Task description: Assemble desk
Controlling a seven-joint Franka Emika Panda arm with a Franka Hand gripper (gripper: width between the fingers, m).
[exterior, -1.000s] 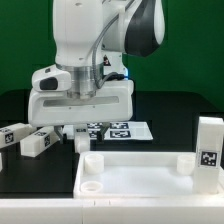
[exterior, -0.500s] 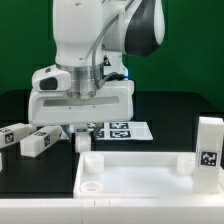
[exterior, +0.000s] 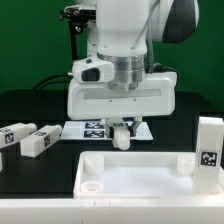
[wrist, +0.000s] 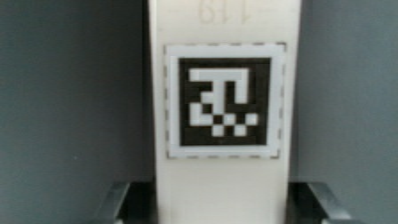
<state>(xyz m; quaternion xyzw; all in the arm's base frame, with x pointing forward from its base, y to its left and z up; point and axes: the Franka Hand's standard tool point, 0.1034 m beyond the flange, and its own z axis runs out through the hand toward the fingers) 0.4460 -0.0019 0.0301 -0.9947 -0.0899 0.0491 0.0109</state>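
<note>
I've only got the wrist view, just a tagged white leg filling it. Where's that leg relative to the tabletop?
Observer: The held leg hangs upright from the pincer, seemingly just past the far rim of the tabletop in the exterior view.
Operator: And the other legs?
Observer: Two loose legs lie at the exterior view's left.
Operator: The fourth?
Observer: The fourth leg stands upright at the exterior view's right.

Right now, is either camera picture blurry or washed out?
Wrist view: soft and out of focus, with the tag on the leg smeared at its edges. Exterior view: sharper and evenly lit, though the white tabletop is bright and shows little surface detail.
</note>
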